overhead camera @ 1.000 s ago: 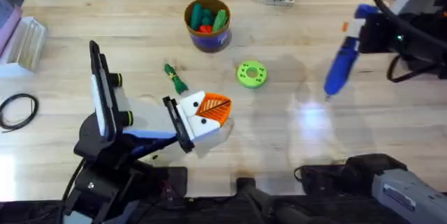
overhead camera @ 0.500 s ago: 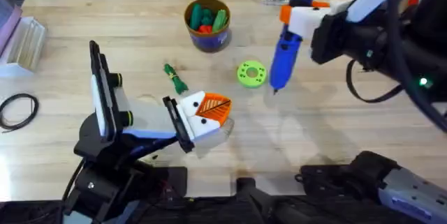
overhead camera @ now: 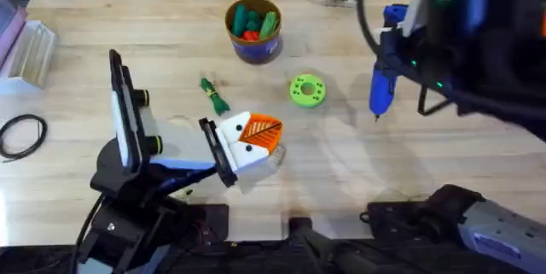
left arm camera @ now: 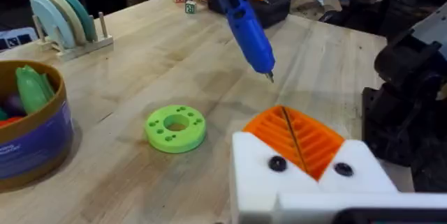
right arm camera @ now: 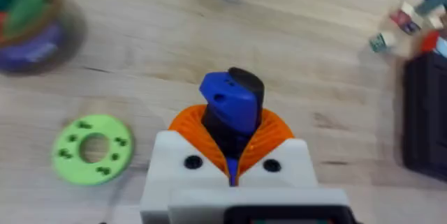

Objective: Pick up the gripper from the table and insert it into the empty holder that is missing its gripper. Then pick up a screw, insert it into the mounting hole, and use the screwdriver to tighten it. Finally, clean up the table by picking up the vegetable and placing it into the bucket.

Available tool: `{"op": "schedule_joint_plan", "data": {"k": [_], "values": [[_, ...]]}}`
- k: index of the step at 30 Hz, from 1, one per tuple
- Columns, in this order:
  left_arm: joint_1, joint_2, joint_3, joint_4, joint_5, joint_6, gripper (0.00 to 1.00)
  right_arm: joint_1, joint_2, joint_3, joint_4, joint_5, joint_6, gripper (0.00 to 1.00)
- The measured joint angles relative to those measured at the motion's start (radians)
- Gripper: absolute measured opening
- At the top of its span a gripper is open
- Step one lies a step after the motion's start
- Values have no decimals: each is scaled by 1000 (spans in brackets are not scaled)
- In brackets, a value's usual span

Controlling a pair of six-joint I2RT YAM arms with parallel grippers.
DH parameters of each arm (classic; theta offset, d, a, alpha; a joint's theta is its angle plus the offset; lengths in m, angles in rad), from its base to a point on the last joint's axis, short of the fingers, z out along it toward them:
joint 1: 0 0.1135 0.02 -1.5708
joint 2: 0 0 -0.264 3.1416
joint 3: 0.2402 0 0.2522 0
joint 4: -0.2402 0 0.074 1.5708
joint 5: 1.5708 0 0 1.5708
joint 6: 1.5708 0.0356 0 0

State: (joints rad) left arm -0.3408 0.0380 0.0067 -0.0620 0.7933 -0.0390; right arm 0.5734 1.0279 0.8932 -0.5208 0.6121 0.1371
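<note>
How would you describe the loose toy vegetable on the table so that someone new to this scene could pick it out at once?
Start at the bucket, the blue cup with a brownish rim near the table's far middle. Toward the arms from it and a little left, the vegetable lies alone on bare wood, just beyond the left gripper. It is slim and dark green, unlike the round bright green disc with holes to its right.

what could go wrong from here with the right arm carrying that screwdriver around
1. The blue pen-shaped screwdriver hangs tip-down above the wooden table, clamped in the right gripper; a tilted approach might miss the mounting hole.
2. Heading toward the left gripper, its thin metal tip could snag the bright green round disc lying between them.
3. The small dark-green toy vegetable lies close to the left gripper and may get knocked.
</note>
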Motion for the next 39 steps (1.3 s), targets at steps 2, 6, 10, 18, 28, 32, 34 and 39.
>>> {"op": "schedule_joint_plan", "data": {"k": [2, 6, 10, 18, 28, 32, 34, 39], "values": [[0, 0, 0, 0, 0, 0, 13, -52, 58, 0, -7, 6, -1, 22], [0, 0, 0, 0, 0, 0, 13, -175, 178, 26, -88, 2, -36, 22], [0, 0, 0, 0, 0, 0, 13, -305, 285, 93, -145, -81, -129, 22], [0, 0, 0, 0, 0, 0, 13, -481, 450, 165, -158, -316, -221, 22], [0, 0, 0, 0, 0, 0, 13, -547, 628, 166, -163, -374, -244, 241], [0, 0, 0, 0, 0, 0, 13, -548, 628, 166, -161, -375, -249, 487], [0, 0, 0, 0, 0, 0, 13, -548, 628, 166, -173, -386, -250, 789], [0, 0, 0, 0, 0, 0, 13, -548, 628, 166, -187, -419, -254, 980]]}}
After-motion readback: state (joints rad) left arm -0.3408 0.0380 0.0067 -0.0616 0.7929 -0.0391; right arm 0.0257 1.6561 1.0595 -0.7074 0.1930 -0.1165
